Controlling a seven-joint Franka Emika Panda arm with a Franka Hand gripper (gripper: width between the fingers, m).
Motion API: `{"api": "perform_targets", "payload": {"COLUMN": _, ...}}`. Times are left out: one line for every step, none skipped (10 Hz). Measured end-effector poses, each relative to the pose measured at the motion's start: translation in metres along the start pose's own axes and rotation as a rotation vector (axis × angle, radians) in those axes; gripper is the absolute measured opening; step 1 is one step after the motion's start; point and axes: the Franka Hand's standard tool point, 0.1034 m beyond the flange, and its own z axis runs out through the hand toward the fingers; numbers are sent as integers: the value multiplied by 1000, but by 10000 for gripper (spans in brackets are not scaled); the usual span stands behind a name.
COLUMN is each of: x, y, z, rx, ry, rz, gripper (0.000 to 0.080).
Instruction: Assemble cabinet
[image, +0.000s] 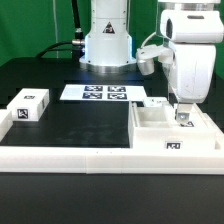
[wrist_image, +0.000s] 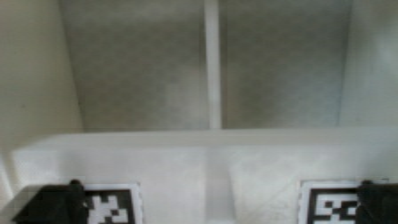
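The cabinet (image: 170, 128), a large white box with small tags, lies on the black table at the exterior view's right. A flat white panel (image: 153, 103) with a tag rests at its far edge. My gripper (image: 183, 118) points down into the box's right part. In the wrist view the two dark fingertips (wrist_image: 43, 205) stand wide apart at the picture's edges, and the gripper (wrist_image: 210, 206) is open with nothing held. Between them lies a white cabinet surface (wrist_image: 214, 160) with two tags (wrist_image: 111, 206). Beyond it are grey inner walls with a white divider (wrist_image: 210, 60).
A small white block (image: 30, 105) with a tag sits at the exterior view's left. The marker board (image: 97, 93) lies at the back middle. A long white border rail (image: 90, 156) runs along the front. The robot's base (image: 107, 45) stands behind.
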Motion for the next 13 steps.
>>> {"api": "perform_targets", "payload": {"x": 0, "y": 0, "z": 0, "rx": 0, "ry": 0, "rz": 1, "gripper": 797}}
{"api": "perform_targets", "payload": {"x": 0, "y": -3, "z": -4, "rx": -2, "ry": -2, "rz": 11, "gripper": 797}}
{"api": "perform_targets", "payload": {"x": -2, "y": -13, "z": -15, "rx": -6, "ry": -9, "rz": 9, "gripper": 797}}
{"api": "perform_targets", "payload": {"x": -3, "y": -19, "z": -20, "rx": -6, "ry": -12, "rz": 6, "gripper": 797}}
{"api": "perform_targets", "payload": {"x": -2, "y": -30, "z": -29, "rx": -7, "ry": -17, "rz": 4, "gripper": 797}}
{"api": "perform_targets", "payload": {"x": 0, "y": -47, "z": -38, "rx": -5, "ry": -22, "rz": 6, "gripper": 797}}
{"api": "perform_targets", "payload": {"x": 0, "y": -60, "z": -39, "rx": -8, "ry": -21, "rz": -1, "gripper": 797}}
{"api": "perform_targets", "payload": {"x": -1, "y": -57, "z": -37, "rx": -6, "ry": -20, "rz": 3, "gripper": 797}}
{"api": "perform_targets", "payload": {"x": -1, "y": -57, "z": -37, "rx": -6, "ry": -20, "rz": 3, "gripper": 797}}
{"api": "perform_targets", "payload": {"x": -1, "y": -57, "z": -36, "rx": -5, "ry": -20, "rz": 4, "gripper": 797}}
{"api": "perform_targets", "payload": {"x": -1, "y": -57, "z": -36, "rx": -5, "ry": -20, "rz": 4, "gripper": 797}}
{"api": "perform_targets", "payload": {"x": -1, "y": -58, "z": -36, "rx": -4, "ry": -20, "rz": 3, "gripper": 797}}
{"api": "perform_targets", "payload": {"x": 0, "y": -67, "z": -32, "rx": -8, "ry": -14, "rz": -1, "gripper": 797}}
